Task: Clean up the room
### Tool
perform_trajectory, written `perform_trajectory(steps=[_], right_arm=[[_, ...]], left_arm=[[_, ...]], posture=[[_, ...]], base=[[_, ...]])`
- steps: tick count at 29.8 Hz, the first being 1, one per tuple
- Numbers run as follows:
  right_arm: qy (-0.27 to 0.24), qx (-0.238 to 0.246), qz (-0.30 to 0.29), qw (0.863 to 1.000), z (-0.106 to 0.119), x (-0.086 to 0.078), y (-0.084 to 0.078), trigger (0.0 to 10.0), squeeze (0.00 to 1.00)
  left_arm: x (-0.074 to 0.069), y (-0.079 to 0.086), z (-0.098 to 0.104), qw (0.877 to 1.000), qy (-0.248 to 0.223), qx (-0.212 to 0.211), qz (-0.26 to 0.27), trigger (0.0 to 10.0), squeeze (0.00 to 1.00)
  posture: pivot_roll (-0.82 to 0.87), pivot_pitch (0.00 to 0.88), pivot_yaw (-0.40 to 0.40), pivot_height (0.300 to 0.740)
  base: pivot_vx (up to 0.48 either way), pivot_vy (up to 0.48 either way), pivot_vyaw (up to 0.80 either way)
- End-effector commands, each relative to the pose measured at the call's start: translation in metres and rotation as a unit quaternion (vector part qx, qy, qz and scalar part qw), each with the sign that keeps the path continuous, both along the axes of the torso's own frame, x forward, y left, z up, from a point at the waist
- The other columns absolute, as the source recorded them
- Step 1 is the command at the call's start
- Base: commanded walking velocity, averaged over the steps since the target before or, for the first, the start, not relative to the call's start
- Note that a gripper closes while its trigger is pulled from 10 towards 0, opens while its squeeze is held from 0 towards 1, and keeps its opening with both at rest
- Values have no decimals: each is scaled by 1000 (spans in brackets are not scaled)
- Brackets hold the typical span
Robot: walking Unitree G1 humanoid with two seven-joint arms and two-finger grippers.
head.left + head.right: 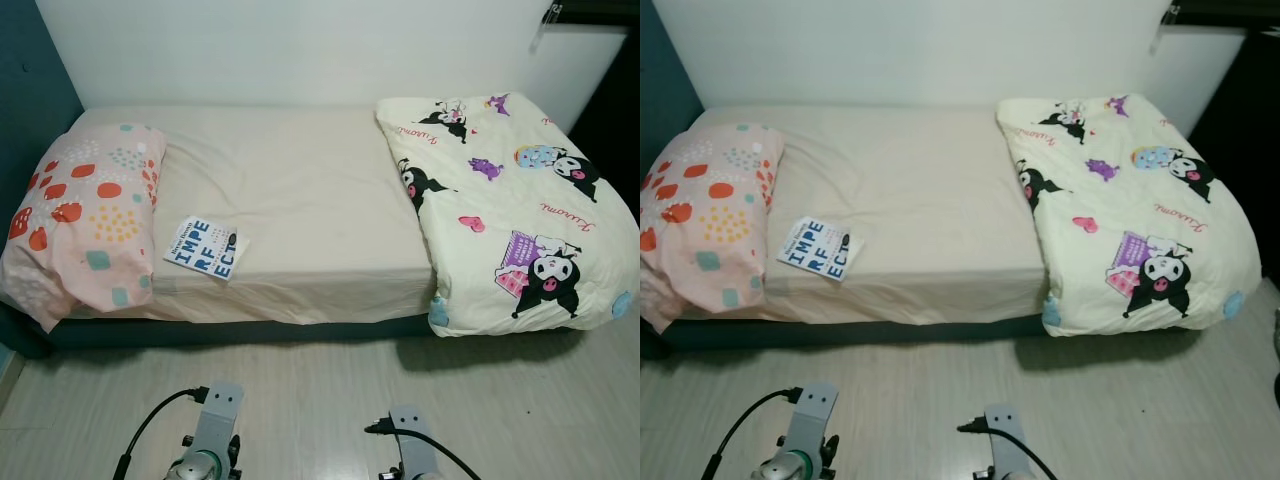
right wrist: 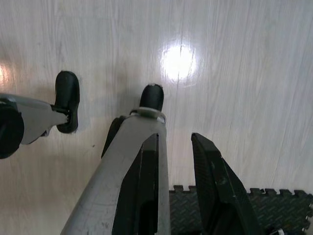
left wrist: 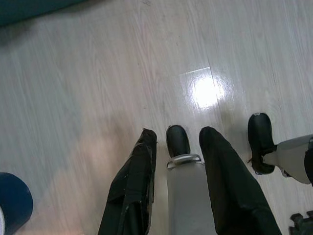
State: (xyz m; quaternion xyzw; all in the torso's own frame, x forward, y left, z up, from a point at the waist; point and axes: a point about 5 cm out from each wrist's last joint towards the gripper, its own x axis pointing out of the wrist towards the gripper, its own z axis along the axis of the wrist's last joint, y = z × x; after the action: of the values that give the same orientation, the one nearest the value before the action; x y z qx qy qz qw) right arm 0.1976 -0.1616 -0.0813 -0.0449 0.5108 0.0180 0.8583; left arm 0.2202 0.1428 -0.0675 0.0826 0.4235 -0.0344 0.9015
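Bed [image 1: 300, 200]: beige fitted sheet, set against a white wall, a wood-grain floor [image 1: 320, 400] in front of it.

Pillow [image 1: 85, 215]: pink case with red, teal and yellow spots, at the left end of the bed, overhanging the front edge.

Book [image 1: 207, 247]: white cover with blue block letters, lying flat on the sheet just beside the pillow, near the front edge.

Comforter [image 1: 510, 210]: cream, cartoon-character print, bunched over the right end of the bed and draped over its front edge.

Left gripper [image 3: 178, 147]: hanging over the floor, its 2 fingers parted, nothing between them.

Right gripper [image 2: 176, 147]: hanging over the floor, its 2 fingers apart, holding nothing; a black foam mat [image 2: 274, 208] lies below it.
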Motion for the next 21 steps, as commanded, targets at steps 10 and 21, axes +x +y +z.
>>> perform_trajectory(steps=[10,21], right_arm=[[8,2,5,1000,-3,-6,1,10000,0],[5,-2,1,1000,-1,-3,-6,10000,0]], left_arm=[[-9,0,-5,1000,15,0,10,10000,0],[-8,-6,-5,1000,15,-4,3,10000,0]], posture=[[32,0,74,740],[41,0,70,740]], base=[[0,0,0],[0,0,0]])
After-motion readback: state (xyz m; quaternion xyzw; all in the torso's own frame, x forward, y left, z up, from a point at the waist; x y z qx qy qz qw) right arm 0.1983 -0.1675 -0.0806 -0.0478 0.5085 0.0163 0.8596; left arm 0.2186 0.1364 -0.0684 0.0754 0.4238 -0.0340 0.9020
